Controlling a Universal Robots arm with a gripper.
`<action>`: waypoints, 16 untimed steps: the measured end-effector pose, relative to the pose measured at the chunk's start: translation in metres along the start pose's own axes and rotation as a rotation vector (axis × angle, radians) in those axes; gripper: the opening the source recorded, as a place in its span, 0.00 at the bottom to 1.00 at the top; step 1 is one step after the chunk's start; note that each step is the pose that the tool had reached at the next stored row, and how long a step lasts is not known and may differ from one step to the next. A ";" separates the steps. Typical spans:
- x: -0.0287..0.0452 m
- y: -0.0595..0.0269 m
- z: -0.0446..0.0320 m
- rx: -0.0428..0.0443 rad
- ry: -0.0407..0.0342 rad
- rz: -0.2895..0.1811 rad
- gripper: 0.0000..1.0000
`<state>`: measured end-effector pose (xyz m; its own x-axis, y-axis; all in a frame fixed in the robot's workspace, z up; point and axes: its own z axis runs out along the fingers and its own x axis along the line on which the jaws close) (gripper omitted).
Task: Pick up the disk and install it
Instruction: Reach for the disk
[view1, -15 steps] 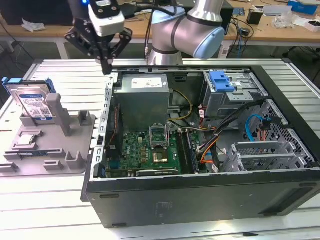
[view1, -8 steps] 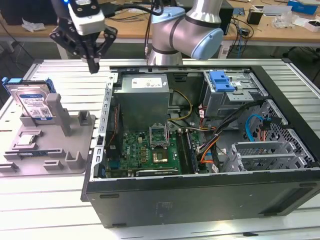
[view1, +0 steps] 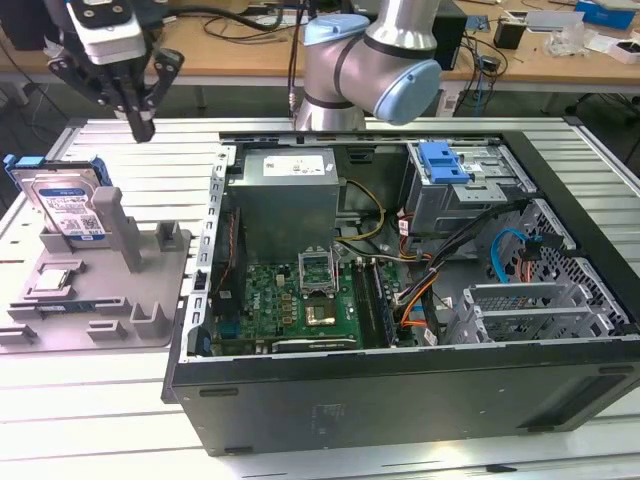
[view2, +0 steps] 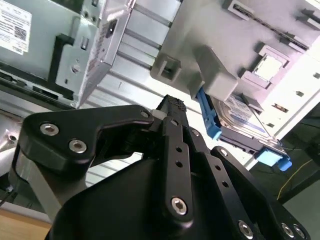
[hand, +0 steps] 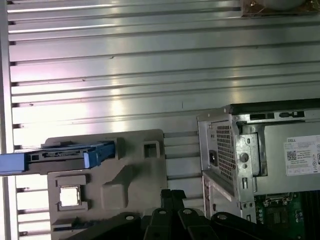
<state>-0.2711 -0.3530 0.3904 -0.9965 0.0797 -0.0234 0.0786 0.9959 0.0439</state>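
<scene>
The disk (view1: 68, 206), a silver drive with a white and blue label and blue side rails, stands upright in a slot of the grey holder (view1: 150, 300) at the exterior view's left. My gripper (view1: 140, 125) hangs in the air above the holder, a little behind the disk and toward the case, apart from it. Its fingers are shut with nothing between them. In the first wrist view the disk (hand: 65, 156) shows edge-on past the fingertips (hand: 172, 194). In the second wrist view the disk (view2: 235, 117) lies beyond the gripper (view2: 172, 102).
The open computer case (view1: 400, 400) lies on its side on the slatted metal table (view1: 100, 420). Inside are the grey power supply (view1: 285, 195), a green motherboard (view1: 300, 300), loose cables and a drive cage with a blue latch (view1: 445, 160). The arm's base (view1: 370, 70) stands behind the case.
</scene>
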 end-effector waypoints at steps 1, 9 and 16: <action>0.0111 0.0026 0.0002 0.0000 0.0000 0.000 0.11; 0.0500 0.0116 0.0012 0.0001 -0.0001 0.002 0.11; 0.0809 0.0187 0.0021 0.0000 -0.0002 0.003 0.11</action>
<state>-0.3502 -0.3279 0.3873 -0.9963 0.0828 -0.0234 0.0818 0.9957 0.0440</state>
